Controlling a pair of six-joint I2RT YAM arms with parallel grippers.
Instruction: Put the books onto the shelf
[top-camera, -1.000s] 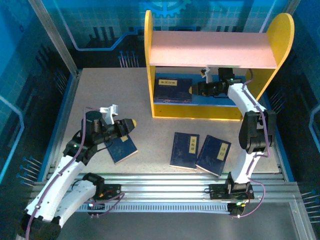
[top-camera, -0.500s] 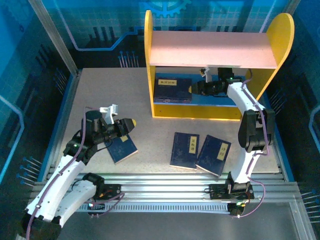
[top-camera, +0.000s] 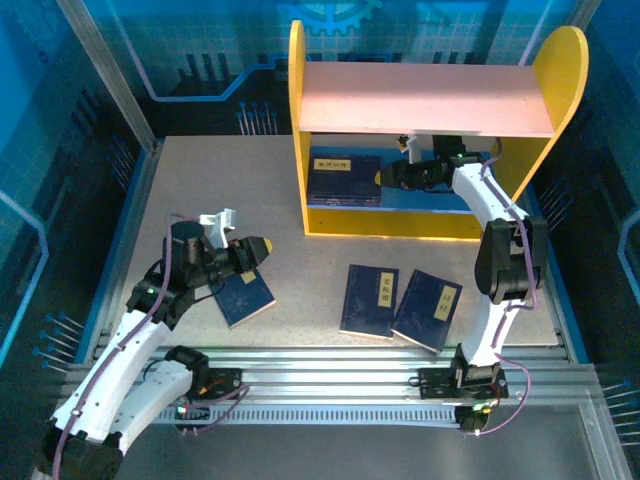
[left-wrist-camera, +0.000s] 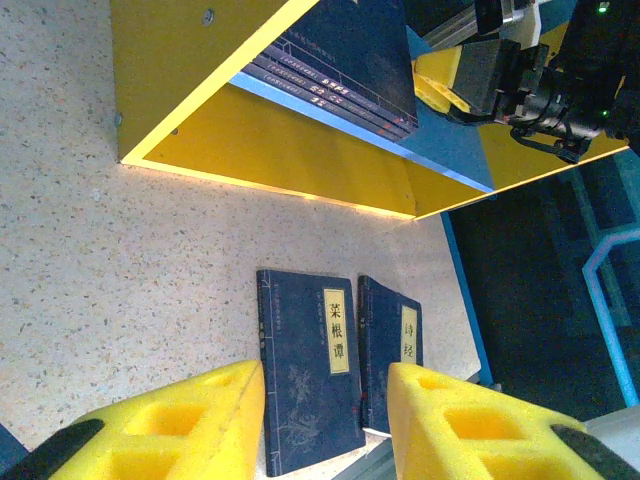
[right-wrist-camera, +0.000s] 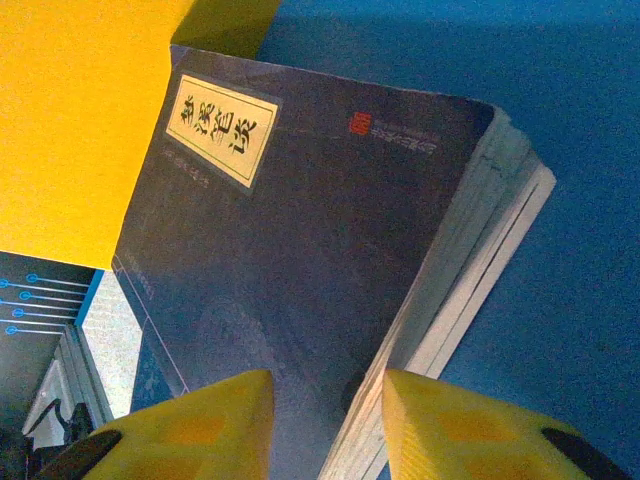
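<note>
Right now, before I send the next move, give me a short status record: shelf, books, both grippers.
shelf: far side, right of centre
shelved: stack of books lying flat at the left end of the blue lower board
not yet shelved: left book; middle book and right book, side by side in front of the shelf
left gripper: open, holding nothing, above the left book's far corner
right gripper: partly closed, under the top board, at the stack's right edge
remaining: three books

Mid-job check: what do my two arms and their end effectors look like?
The left arm and right arm have white links, black joints and purple cables running along them. The left end effector and right end effector each carry two blocky yellow foam fingers.
</note>
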